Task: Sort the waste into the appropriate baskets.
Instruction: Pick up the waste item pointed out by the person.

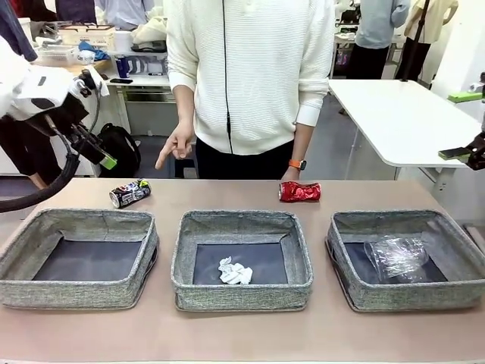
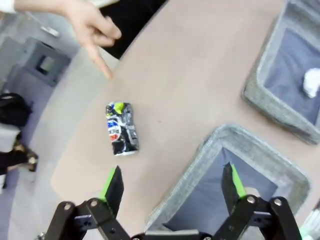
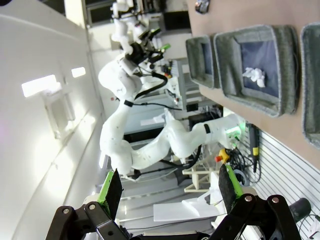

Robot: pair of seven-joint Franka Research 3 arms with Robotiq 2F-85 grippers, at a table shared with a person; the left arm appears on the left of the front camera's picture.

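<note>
Both arms' jaws gape empty, the left pair hovering near the dark printed can (image 2: 121, 128) a person's hand (image 2: 92, 27) points toward.

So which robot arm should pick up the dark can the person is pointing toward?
Left. Its open gripper hovers over that side of the table, close to the dark can and the left basket. The right gripper, open too, is far off on the other side.

Front cam looks across table (image 1: 242, 337); both wrist cams share mid basket (image 1: 241, 292).
</note>
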